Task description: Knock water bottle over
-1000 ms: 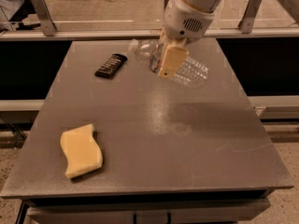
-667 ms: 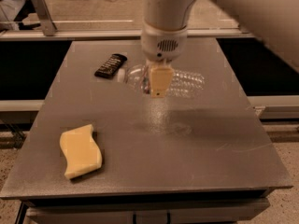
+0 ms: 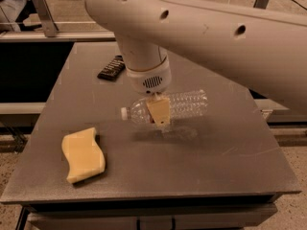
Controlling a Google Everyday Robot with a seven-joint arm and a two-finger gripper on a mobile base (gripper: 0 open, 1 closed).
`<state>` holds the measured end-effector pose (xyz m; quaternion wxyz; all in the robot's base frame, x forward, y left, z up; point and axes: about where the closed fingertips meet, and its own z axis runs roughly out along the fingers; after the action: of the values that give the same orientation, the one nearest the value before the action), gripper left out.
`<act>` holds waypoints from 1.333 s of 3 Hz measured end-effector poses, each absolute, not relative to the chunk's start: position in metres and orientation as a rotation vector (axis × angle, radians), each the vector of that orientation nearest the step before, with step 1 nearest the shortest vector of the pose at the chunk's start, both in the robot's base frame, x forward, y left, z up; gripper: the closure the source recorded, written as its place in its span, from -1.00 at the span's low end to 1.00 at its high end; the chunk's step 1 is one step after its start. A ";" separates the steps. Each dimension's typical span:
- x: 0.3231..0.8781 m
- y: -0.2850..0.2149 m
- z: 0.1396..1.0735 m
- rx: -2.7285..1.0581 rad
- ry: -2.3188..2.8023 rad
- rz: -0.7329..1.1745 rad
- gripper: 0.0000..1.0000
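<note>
The water bottle (image 3: 187, 103) is a clear ribbed plastic bottle. It is held on its side just above the grey table (image 3: 216, 162), near the middle, with its white cap (image 3: 124, 113) pointing left. My gripper (image 3: 159, 114) hangs from the white arm (image 3: 144, 66). It is right in front of the bottle's shoulder, low over the table, and covers part of the bottle. It touches the bottle.
A black remote (image 3: 111, 68) lies at the back left of the table. A yellow wavy sponge (image 3: 82, 155) lies at the front left. The big white arm (image 3: 216, 32) crosses the upper right of the view. A metal rail (image 3: 43, 13) runs behind the table.
The bottle, on its side, and the gripper have shifted away from the remote toward the table's middle. The arm now fills more of the view.
</note>
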<state>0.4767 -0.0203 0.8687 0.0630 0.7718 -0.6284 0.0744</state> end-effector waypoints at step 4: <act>0.474 -0.011 0.840 2.351 -1.892 0.145 -1.00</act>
<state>0.4742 -0.0106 0.8398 0.0600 0.7767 -0.6252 0.0478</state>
